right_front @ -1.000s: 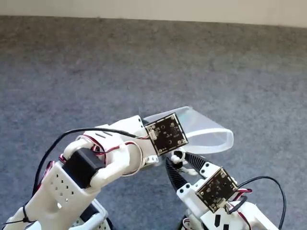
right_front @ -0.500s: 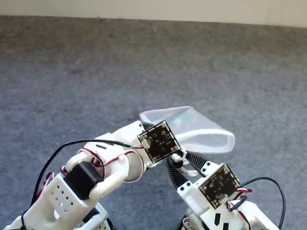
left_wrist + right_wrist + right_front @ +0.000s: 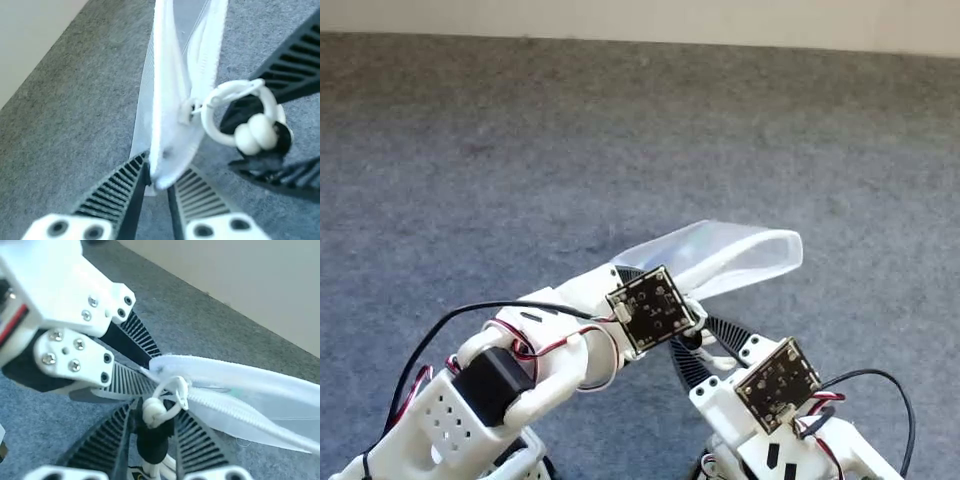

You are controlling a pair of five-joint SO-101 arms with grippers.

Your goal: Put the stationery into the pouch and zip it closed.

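Over the last second the left arm pulls back toward 6 o'clock in the high view, and the pouch's free end swings up from about 3 o'clock to 2 o'clock.

We see the left gripper [image 3: 156, 176] clamped on the near end of the pouch [image 3: 170, 100], with the fabric pinched between its ribbed fingers. Just beside it, the right gripper [image 3: 152, 422] is clenched on the zip pull [image 3: 152, 410], a white bead on a ring. From this pair the pouch [image 3: 730, 255] stretches away toward 2 o'clock, held off the grey table [image 3: 470, 150]. The slider sits close to the left-held end, so we judge the zip is still open, at or near the start of its closing run. We cannot tell what lies inside.

The main risks we see:
- **Losing the pull:** the bead is small and round, so a tug at an angle could pop it out of the right jaws.
- **Losing the pouch:** the left hold covers only the pouch's end, so a hard pull could drag the fabric free and drop the pouch.
- **Jamming the zip:** slack fabric near the slider could catch and jam it.
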